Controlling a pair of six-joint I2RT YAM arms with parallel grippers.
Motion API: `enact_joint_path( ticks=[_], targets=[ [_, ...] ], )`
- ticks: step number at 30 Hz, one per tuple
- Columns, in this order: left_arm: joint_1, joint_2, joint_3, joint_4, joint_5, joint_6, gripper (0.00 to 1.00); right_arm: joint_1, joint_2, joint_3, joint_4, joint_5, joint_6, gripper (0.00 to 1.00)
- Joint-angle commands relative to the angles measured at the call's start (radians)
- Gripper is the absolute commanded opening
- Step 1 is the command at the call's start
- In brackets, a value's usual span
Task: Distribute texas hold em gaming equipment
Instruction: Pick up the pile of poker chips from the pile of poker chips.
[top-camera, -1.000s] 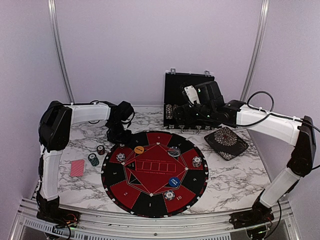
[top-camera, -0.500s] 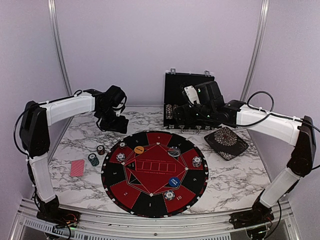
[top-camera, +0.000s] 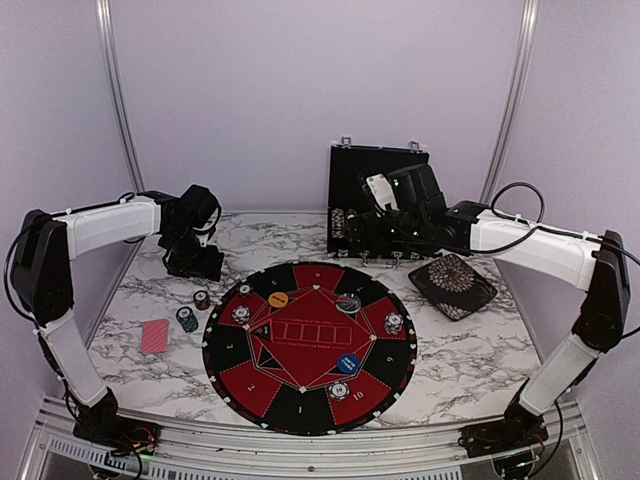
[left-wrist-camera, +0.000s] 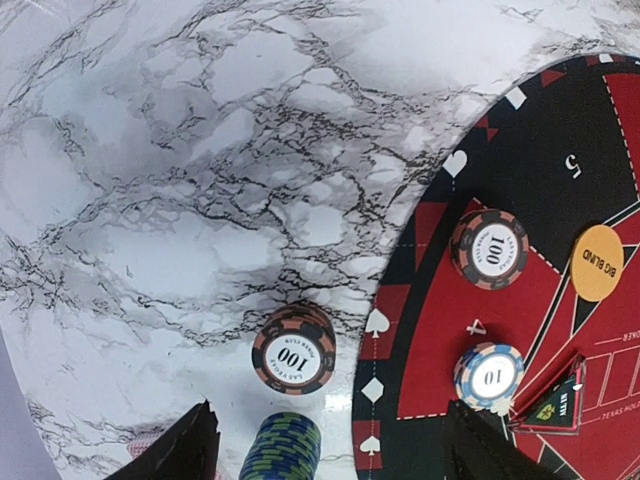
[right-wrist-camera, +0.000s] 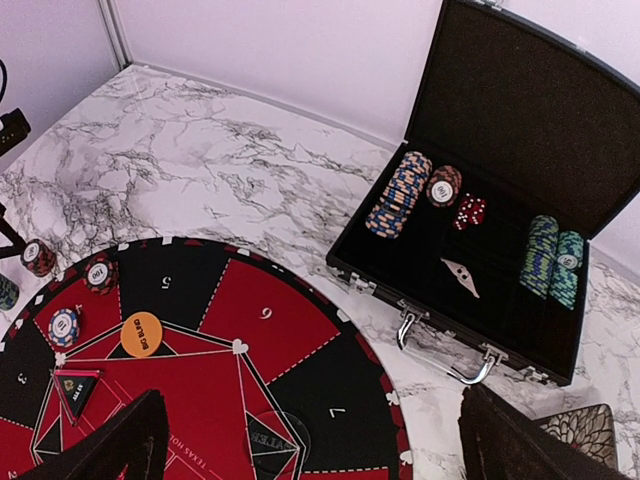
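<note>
The poker chips lie spread out. A red-black stack and a teal stack stand left of the round mat, near a red-backed card. On the mat are small stacks of chips, an orange disc, a clear disc and a blue disc. My left gripper hovers open and empty at the back left, above the two stacks. My right gripper hangs wide open and empty above the mat's far edge, in front of the case.
An open black case at the back holds more chip stacks, red dice and teal stacks. A black patterned dish sits to the right of the mat.
My left arm has swung back and to the left, away from the mat's edge, and its jaws have widened a little. The right arm has barely moved.
</note>
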Motion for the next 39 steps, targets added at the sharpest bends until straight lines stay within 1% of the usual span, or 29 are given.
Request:
enact_joint_path(
  ticks=[1,14,39],
  targets=[
    [0.025,-0.054,-0.046,0.004,0.005,-0.004,0.79,-0.007,0.008,0.05,-0.015,-0.011,0.011,0.98],
    [0.072,-0.056,-0.131,0.048,0.057,0.008,0.78,-0.006,0.01,0.052,-0.015,-0.013,0.011,0.98],
    [0.084,-0.018,-0.143,0.068,0.076,0.022,0.75,-0.006,0.023,0.061,-0.023,-0.011,0.008,0.98]
  ],
)
